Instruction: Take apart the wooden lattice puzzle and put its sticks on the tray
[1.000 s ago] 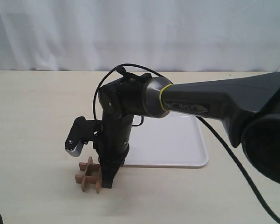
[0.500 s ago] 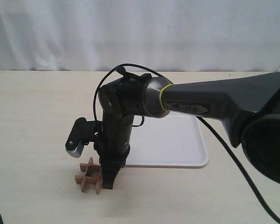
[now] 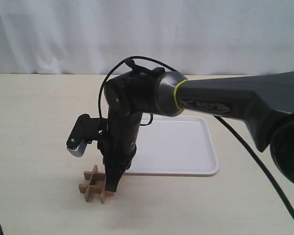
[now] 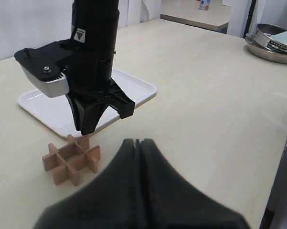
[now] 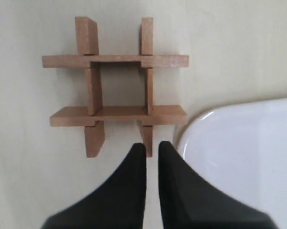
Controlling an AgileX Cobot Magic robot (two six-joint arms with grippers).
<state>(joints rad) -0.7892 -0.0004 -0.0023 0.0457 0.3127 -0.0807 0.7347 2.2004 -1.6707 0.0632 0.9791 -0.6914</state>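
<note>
At the left, the left gripper had its two dark fingers pressed flat together, with only a seam between them and nothing in their grip. It looked out over the pale table. The wooden lattice puzzle lay flat on that table in the near-left part of the scene, whole and assembled. It was a small light-brown hash sign made of four sticks, two of them crossing the other two. The sticks were locked at the notches around a square opening, and short stub ends stuck out on every side. Directly to its right, over the puzzle's right edge, the right gripper pointed straight down. Its jaws were almost closed, leaving only a thin slit, and no stick was caught in them. The left wrist view showed its tips a little above the wood. The white tray sat farther to the right and a little farther back. It was flat, had rounded corners, and was much larger than the puzzle. Its near-left corner was just beside the lattice, with a sliver of table showing between them, and no stick lay on the part in view. The right arm stretched across above the tray from the right edge.
</note>
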